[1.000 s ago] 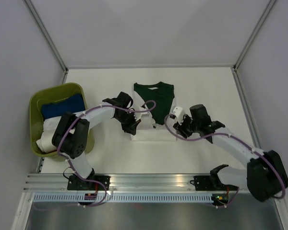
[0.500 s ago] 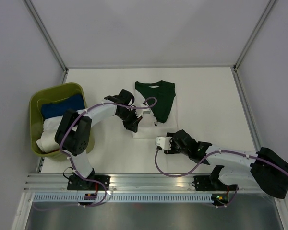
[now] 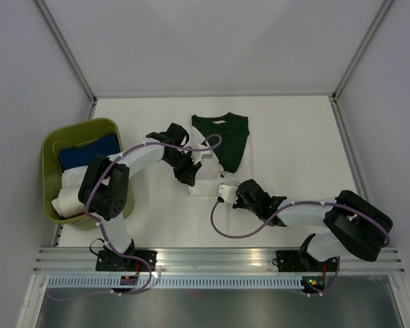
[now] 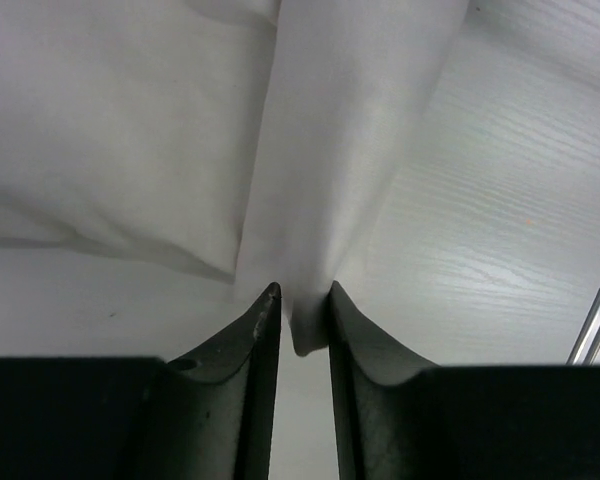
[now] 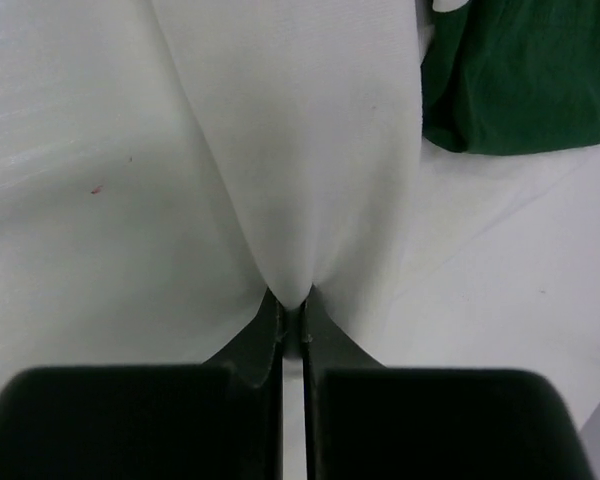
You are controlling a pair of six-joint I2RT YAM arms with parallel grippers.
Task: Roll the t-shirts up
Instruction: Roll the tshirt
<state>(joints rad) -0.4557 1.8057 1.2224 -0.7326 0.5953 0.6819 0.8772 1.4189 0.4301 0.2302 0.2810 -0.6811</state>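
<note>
The white t-shirt [image 3: 208, 183] lies flat mid-table, with the dark green t-shirt [image 3: 227, 137] spread over its far part. My left gripper [image 3: 188, 179] sits at the white shirt's left edge. In the left wrist view its jaws [image 4: 300, 300] stand slightly open, and a pinched fold of the white t-shirt [image 4: 340, 150] still lies between the tips. My right gripper [image 3: 222, 188] is at the shirt's near edge. It [image 5: 292, 305] is shut on a tented fold of the white t-shirt [image 5: 300, 150], with the green t-shirt [image 5: 530, 80] beyond at the upper right.
An olive-green basket [image 3: 51, 147] stands at the table's left edge, holding a blue bundle [image 3: 89, 152] and a white bundle [image 3: 68, 193]. The metal rail [image 3: 212, 258] runs along the near edge. White walls enclose the table on three sides.
My right arm came down to the white shirt's near edge and shut on its cloth. My left jaws have eased apart around their fold.
</note>
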